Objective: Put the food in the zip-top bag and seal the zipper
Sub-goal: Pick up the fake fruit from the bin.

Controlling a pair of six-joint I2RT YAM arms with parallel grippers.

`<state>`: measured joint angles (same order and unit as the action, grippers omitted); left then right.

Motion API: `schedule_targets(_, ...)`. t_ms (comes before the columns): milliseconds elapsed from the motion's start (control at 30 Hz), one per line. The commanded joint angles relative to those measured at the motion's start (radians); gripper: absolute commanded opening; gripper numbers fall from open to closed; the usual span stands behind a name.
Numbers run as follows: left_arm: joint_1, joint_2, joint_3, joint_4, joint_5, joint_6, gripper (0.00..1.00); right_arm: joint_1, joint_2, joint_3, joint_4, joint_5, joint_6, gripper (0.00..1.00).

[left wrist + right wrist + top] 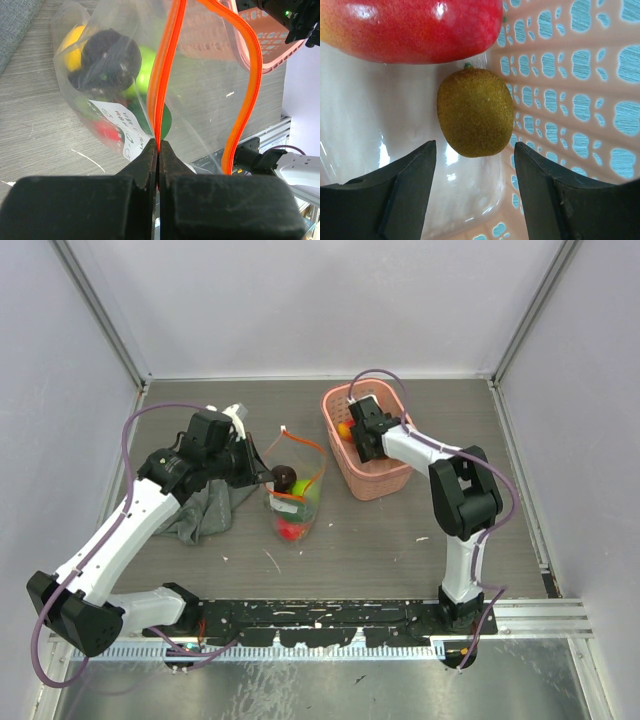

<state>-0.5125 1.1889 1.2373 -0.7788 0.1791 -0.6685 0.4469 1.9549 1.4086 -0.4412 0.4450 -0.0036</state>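
The clear zip-top bag (296, 508) lies mid-table with its mouth held up and open. Inside it are a dark round piece (105, 55), a yellow one (74, 47), a green one (146, 70) and a red one (107, 131). My left gripper (266, 478) (159, 146) is shut on one side of the red-orange zipper (164, 85); the other side curves away to the right. My right gripper (354, 436) (475, 145) is down in the pink basket (378, 486), open, its tips on either side of the near end of a brown kiwi (476, 112) without touching it.
A large red-and-yellow fruit (415, 27) lies just beyond the kiwi in the basket, close to the perforated wall (580, 100). A grey cloth (205, 512) is bunched under my left arm, left of the bag. Walls enclose the table on three sides.
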Motion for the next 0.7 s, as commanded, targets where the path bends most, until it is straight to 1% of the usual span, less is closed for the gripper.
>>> schedule_targets(0, -0.003, -0.005, 0.003, 0.021, -0.003, 0.007, 0.00, -0.001, 0.015, 0.049, 0.057, 0.027, -0.020, 0.68)
schedule_targets(400, -0.003, -0.001, -0.001, 0.025, 0.002, 0.005, 0.00, -0.002, 0.060, 0.028, 0.104, -0.001, -0.033, 0.68)
schedule_targets(533, -0.003, 0.000, -0.002, 0.025, 0.003, 0.006, 0.00, -0.002, 0.066, 0.022, 0.114, -0.014, -0.031, 0.65)
schedule_targets(600, -0.004, 0.001, -0.003, 0.027, 0.005, 0.005, 0.00, -0.002, 0.072, 0.024, 0.115, -0.015, -0.028, 0.65)
schedule_targets(667, -0.003, 0.001, -0.004, 0.026, 0.006, 0.006, 0.00, -0.001, 0.075, 0.025, 0.116, -0.016, -0.028, 0.69)
